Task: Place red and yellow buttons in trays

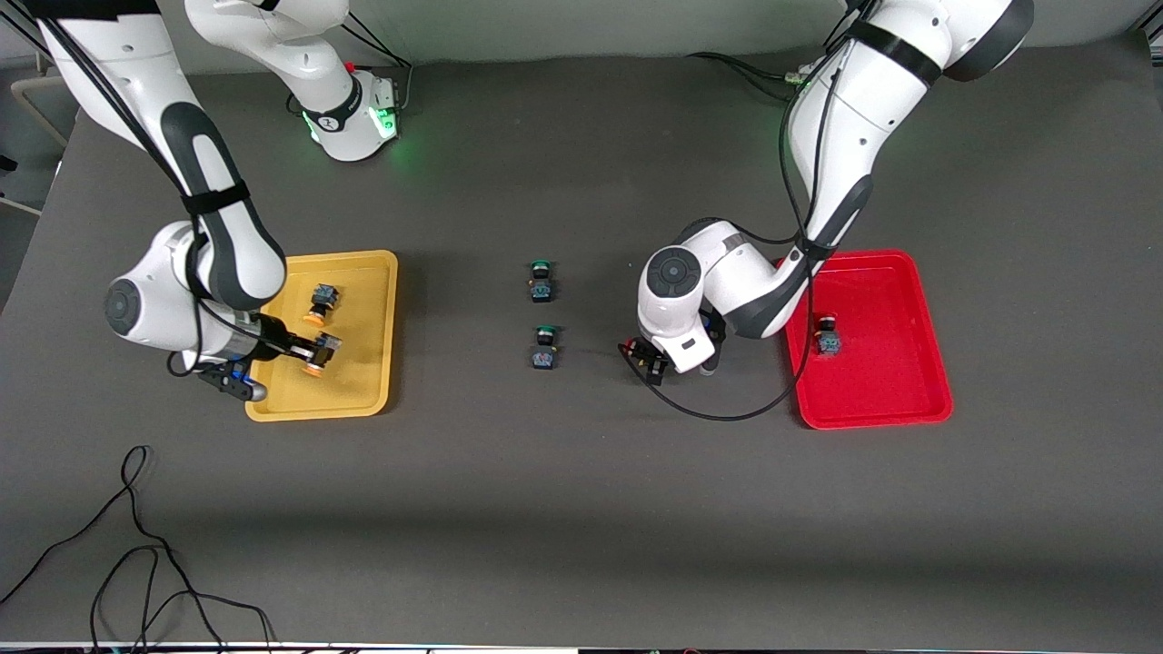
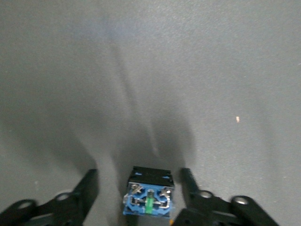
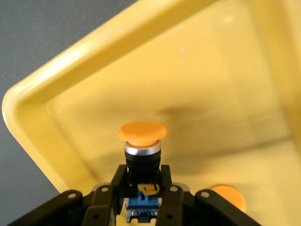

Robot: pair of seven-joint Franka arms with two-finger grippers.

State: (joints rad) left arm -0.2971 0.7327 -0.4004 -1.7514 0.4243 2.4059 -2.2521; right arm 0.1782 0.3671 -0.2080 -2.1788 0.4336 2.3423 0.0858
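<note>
The bench (image 1: pixel 581 509) wears a dark grey matt covering with a fine grain. On it, the yellow tray (image 3: pixel 42 106) and the red tray (image 1: pixel 895 372) look like smooth moulded plastic with a soft sheen. In the yellow tray, the right claw (image 3: pixel 141 181), matt black, grips a button (image 3: pixel 141 141) with a smooth orange cap, a bright metal collar and a glossy black body. The left claw (image 2: pixel 139 188) is matt black too.

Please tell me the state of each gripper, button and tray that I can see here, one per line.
Right gripper: shut on an orange-capped push-button switch, over the shallow yellow plastic tray.
Second orange-capped switch: lying in the yellow tray.
Left gripper: open, around a blue-bodied switch.
Red-capped switch: in the red plastic tray.
Two green-capped switches: on the table.
</note>
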